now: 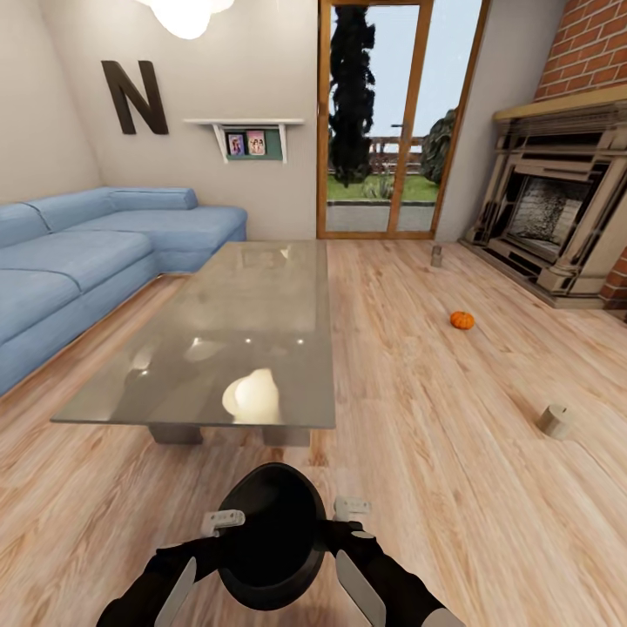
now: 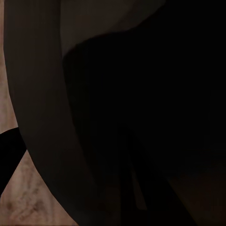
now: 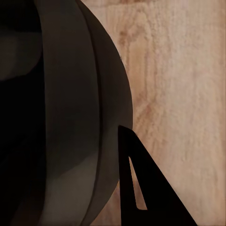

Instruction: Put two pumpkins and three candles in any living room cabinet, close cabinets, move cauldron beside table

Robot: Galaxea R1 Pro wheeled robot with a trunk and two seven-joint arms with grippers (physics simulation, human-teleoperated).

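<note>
Head view: I hold the black cauldron low and central between both arms, just short of the near edge of the grey glass table. Left gripper sits against the cauldron's left rim, right gripper against its right rim; whether either set of jaws is clenched on the rim I cannot tell. A pale lamp reflection lies on the surface. Blue sofa runs along the table's left side with a narrow strip of floor between. To the right, a broad open stretch of wood floor. On it: one orange pumpkin, mid-distance right; one beige candle nearer and further right, standing upright; one grey candle upright, far, near the fireplace hearth. Glass door at the far wall.

Left wrist view: cauldron wall close against the lens, dark; floor sliver at one edge.

Right wrist view: cauldron curved side; one dark finger beside it over bare floor.
</note>
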